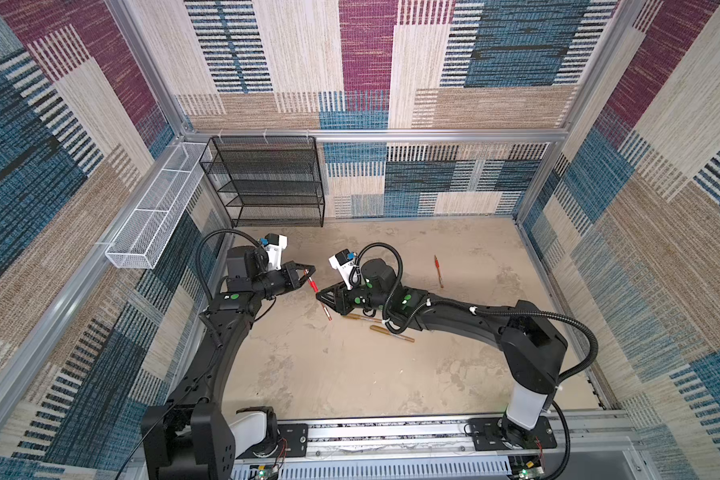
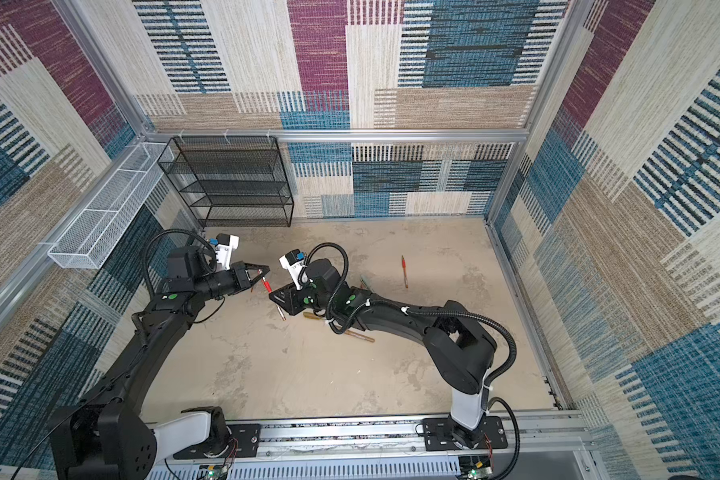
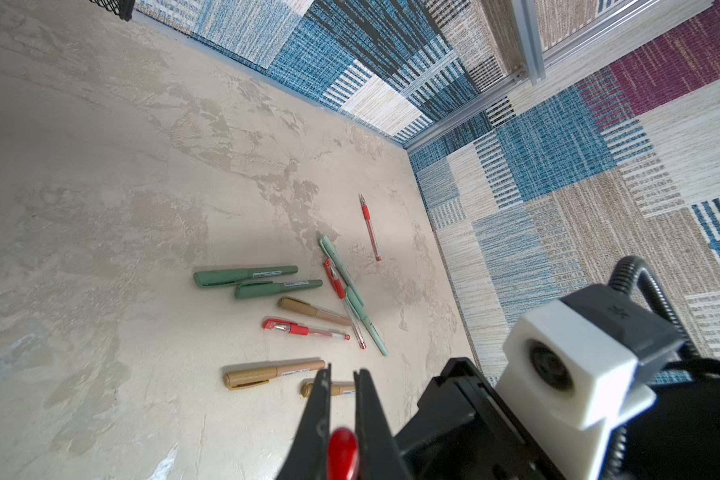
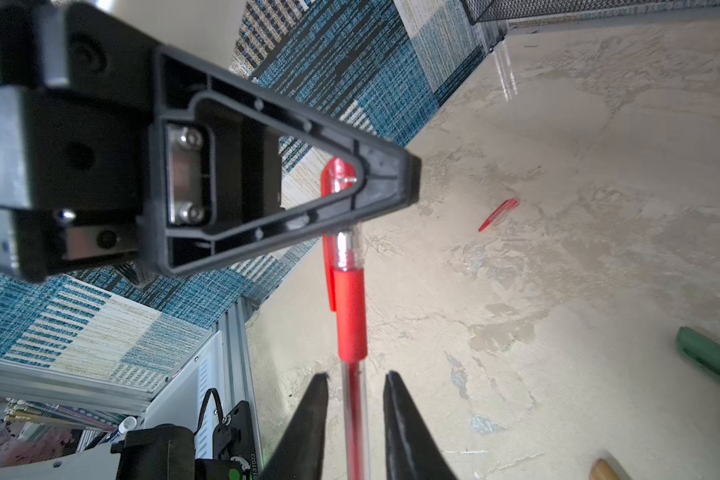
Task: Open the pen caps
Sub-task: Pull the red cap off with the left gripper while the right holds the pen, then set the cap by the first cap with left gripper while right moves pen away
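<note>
In both top views my left gripper [image 1: 309, 275] and right gripper [image 1: 319, 296] meet tip to tip over the left part of the floor. Between them hangs a red pen [image 1: 312, 284] with a clear barrel [image 4: 352, 415]. The left gripper [image 3: 344, 370] is shut on its red clipped pen cap [image 4: 336, 183], whose rounded end [image 3: 342, 453] shows between the jaws. The right gripper [image 4: 356, 375] is open, its jaws either side of the barrel with a gap on each side. A loose red cap [image 4: 499, 215] lies on the floor.
Several capped green [image 3: 246, 276], gold [image 3: 273, 374] and red [image 3: 304, 330] pens lie together under the right arm. Another red pen [image 1: 438, 272] lies alone further right. A black mesh shelf [image 1: 267, 183] and a white wire basket [image 1: 154, 208] stand at the back left.
</note>
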`<state>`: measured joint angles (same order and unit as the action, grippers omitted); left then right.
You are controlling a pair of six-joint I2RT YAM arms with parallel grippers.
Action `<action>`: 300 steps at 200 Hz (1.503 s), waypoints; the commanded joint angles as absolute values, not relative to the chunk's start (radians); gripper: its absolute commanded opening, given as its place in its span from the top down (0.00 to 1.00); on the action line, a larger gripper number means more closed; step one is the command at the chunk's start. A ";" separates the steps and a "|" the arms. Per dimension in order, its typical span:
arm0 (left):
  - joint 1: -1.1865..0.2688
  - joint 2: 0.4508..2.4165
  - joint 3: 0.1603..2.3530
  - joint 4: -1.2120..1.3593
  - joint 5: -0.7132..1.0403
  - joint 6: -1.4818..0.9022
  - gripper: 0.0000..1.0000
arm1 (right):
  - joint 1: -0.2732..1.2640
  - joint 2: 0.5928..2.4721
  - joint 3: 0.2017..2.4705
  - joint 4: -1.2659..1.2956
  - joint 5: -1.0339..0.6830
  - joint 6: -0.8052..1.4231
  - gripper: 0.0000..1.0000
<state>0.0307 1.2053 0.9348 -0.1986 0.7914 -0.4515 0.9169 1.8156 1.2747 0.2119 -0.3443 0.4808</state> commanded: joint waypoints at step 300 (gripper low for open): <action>0.047 1.504 1.175 -0.490 0.352 -0.120 1.00 | 0.854 1.421 0.801 0.066 -0.013 0.516 1.00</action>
<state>0.0566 1.4338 1.1278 -0.4252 0.4469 -0.2146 0.8650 1.4845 0.8387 0.1280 -0.1101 0.4999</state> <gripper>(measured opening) 0.107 0.110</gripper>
